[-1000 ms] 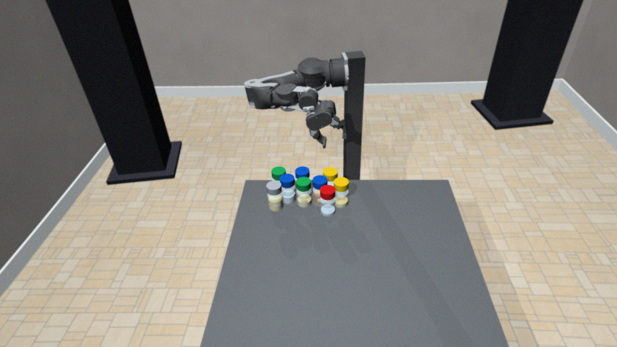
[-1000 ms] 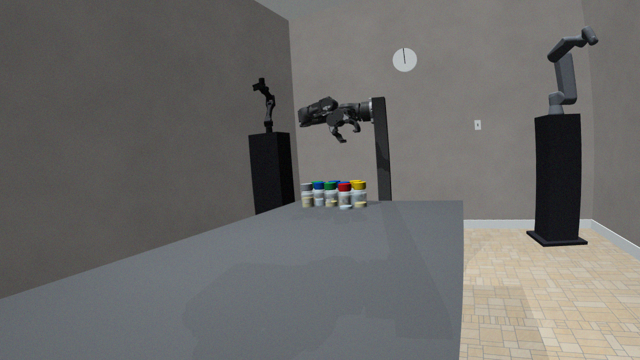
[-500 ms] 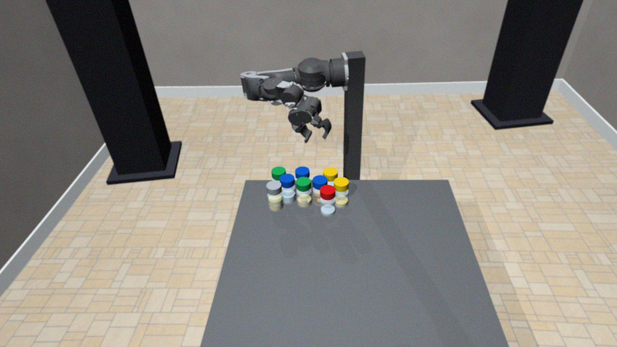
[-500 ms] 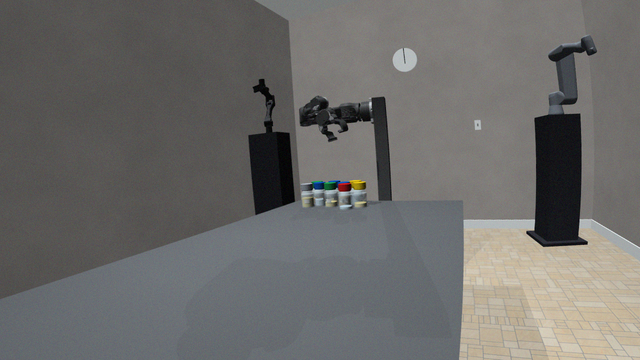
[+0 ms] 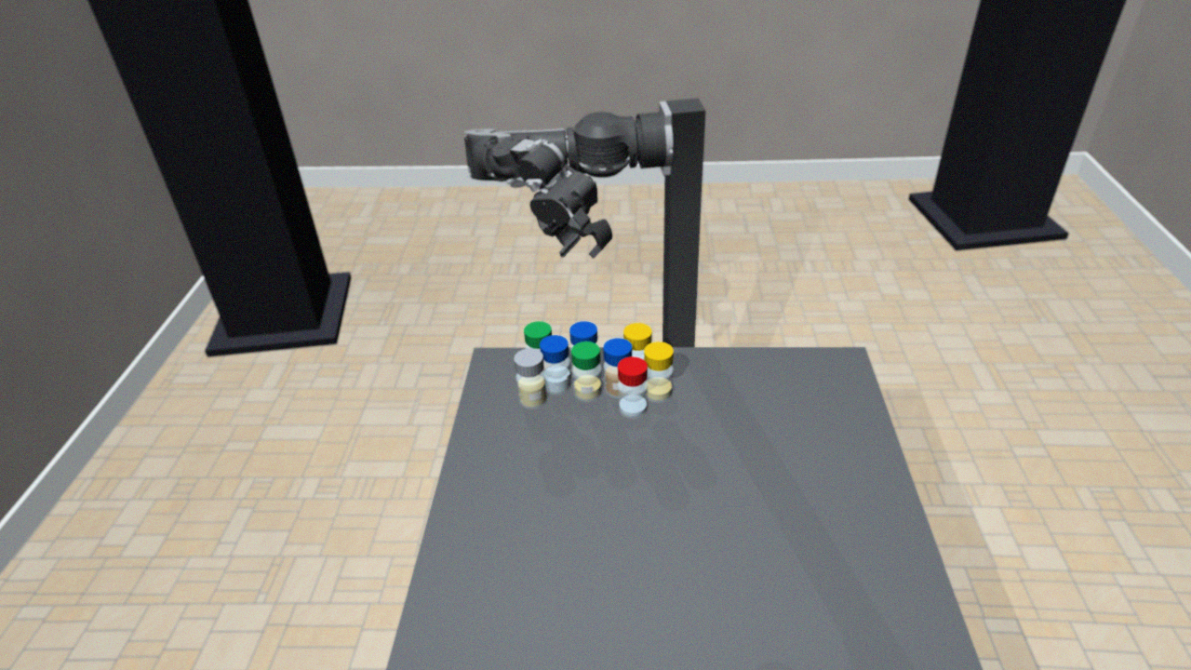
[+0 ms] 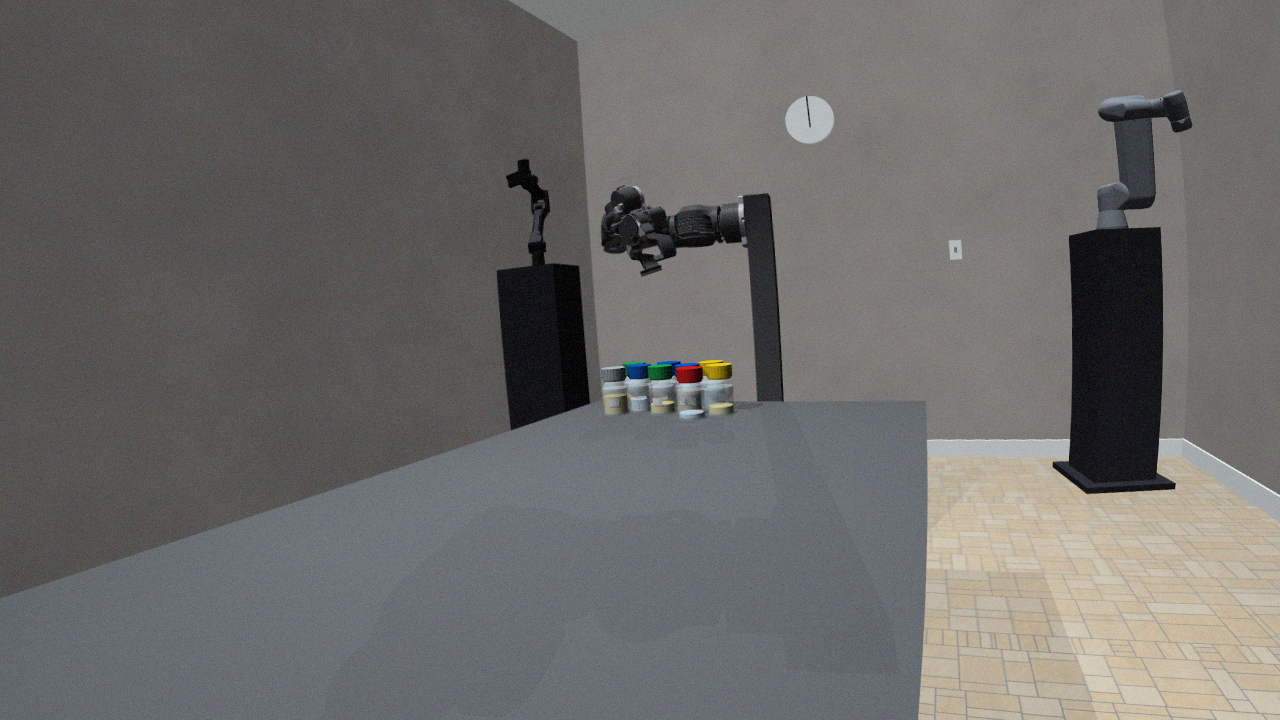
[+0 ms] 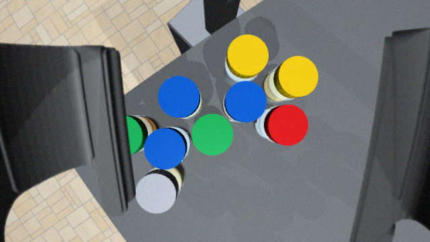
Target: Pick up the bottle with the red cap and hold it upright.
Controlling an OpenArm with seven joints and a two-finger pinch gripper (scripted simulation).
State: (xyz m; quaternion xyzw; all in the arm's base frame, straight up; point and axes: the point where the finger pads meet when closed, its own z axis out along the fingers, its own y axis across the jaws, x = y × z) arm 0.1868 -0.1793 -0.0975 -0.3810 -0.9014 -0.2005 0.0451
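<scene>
The bottle with the red cap (image 5: 632,382) stands upright at the front right of a tight cluster of bottles near the far edge of the grey table (image 5: 682,516). It also shows in the exterior view (image 6: 688,388) and from above in the wrist view (image 7: 286,124). My gripper (image 5: 585,241) hangs high above the cluster, well clear of every bottle, with its fingers apart and nothing between them. It also shows in the exterior view (image 6: 648,260). In the wrist view the red cap lies between the two fingers, nearer the right one.
Around the red-capped bottle stand a blue-capped bottle (image 7: 245,101), two yellow-capped bottles (image 7: 296,76) (image 7: 247,55), a green-capped one (image 7: 211,134), more blue ones (image 7: 178,96), and a grey-capped one (image 7: 156,193). The arm's black post (image 5: 682,224) rises behind the cluster.
</scene>
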